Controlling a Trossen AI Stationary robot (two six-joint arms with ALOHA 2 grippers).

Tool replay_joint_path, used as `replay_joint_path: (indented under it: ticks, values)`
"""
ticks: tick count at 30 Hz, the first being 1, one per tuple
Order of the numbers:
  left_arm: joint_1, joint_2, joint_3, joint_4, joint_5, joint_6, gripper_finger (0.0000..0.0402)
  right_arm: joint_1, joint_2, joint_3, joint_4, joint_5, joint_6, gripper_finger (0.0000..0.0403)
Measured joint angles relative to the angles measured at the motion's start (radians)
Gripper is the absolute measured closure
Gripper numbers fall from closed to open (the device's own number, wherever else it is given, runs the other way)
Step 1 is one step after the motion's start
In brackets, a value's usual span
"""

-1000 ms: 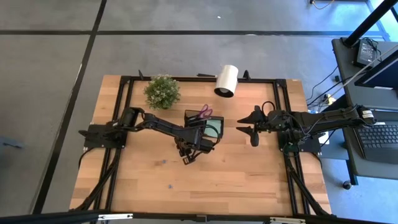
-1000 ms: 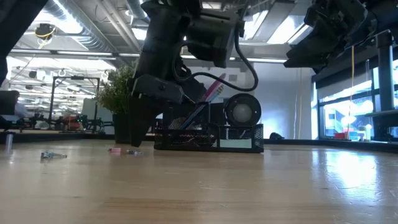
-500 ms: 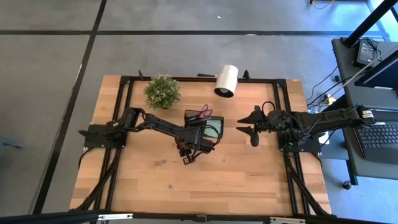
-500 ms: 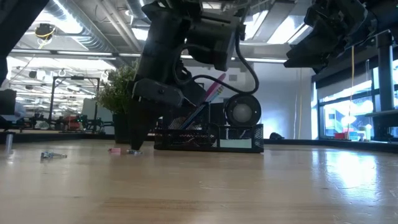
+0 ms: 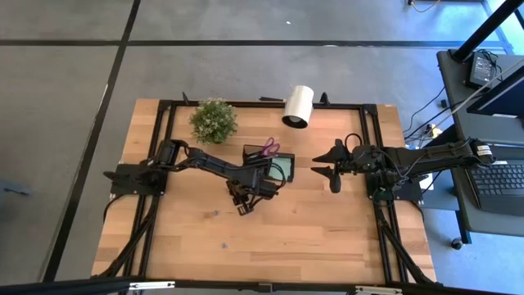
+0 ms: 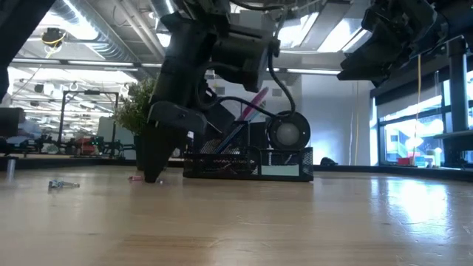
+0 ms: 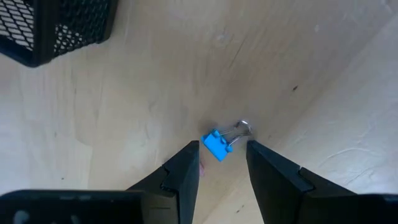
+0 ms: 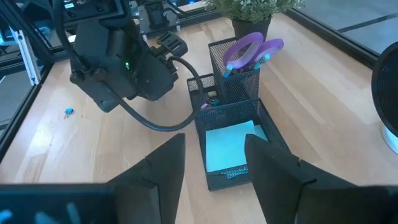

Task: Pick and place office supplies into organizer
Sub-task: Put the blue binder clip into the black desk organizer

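**Left gripper down over a blue clip beside the organizer**

Pale wood table (image 5: 327, 238) with visible grain and a black metal frame along its edges, on a grey floor with dark seams. Low view: bright room behind, ceiling light strips, windows at right. A desk with a laptop (image 5: 499, 182) sits at the right edge of the high view.

Round green potted plant (image 5: 214, 120) upper left of the table; white lamp head at top centre. Black mesh organizer (image 8: 231, 140) at centre: purple scissors (image 8: 250, 49) upright in the taller section, light green sticky pad (image 8: 233, 144) flat in the low tray.

Left gripper (image 7: 221, 163) points down just below-left of the organizer, fingers spread with a small blue binder clip (image 7: 217, 145) between the tips, not clamped. Another small blue clip (image 8: 68, 112) lies on the wood well apart, beyond the left arm.

Right gripper (image 8: 211, 168) hangs high at centre right of the table, fingers parted, empty.
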Motion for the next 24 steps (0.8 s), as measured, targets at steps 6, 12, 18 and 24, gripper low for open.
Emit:
replay_joint_path:
  ticks: [6,12,18,24]
  values:
    - [0.002,0.002,-0.001,0.014,0.0,0.09,0.027,0.0,0.0,0.0,0.001,0.0,0.002,0.0232]
    - [0.002,0.003,-0.002,0.026,-0.01,0.261,0.027,0.0,0.0,0.0,0.013,0.0,0.002,0.0232]
    - [0.002,0.003,-0.002,0.031,-0.011,0.366,0.027,0.0,0.0,0.0,0.012,0.0,0.002,0.0232]
    - [0.001,0.003,-0.002,0.032,-0.015,0.552,0.027,0.0,0.0,0.0,0.012,0.0,0.001,0.0232]
